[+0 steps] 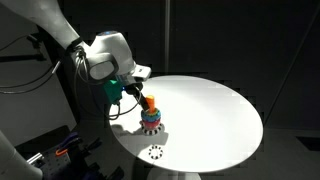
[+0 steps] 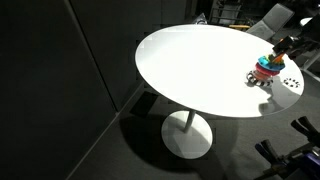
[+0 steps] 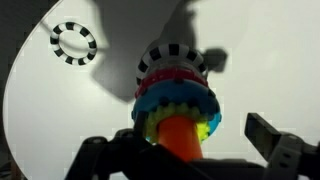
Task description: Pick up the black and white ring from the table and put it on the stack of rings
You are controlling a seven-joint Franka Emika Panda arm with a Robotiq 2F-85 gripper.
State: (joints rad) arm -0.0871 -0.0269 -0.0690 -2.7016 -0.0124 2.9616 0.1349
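Note:
The black and white ring (image 1: 155,153) lies flat on the round white table (image 1: 215,110), near its front edge. It also shows in the wrist view (image 3: 74,42) and faintly in an exterior view (image 2: 291,84). The stack of rings (image 1: 150,119) stands upright a little behind it, with an orange peg (image 3: 180,135) on top and a black and white striped ring at its base; the stack also shows in an exterior view (image 2: 268,68). My gripper (image 3: 185,150) is open and empty. It hovers just above the stack, with the peg top between its fingers (image 1: 143,96).
The table (image 2: 190,70) stands on a single pedestal foot (image 2: 187,135). Dark surroundings lie all round it. Cables and equipment sit below the arm's base (image 1: 50,150). A chair-like shape (image 2: 272,20) stands beyond the table's far side.

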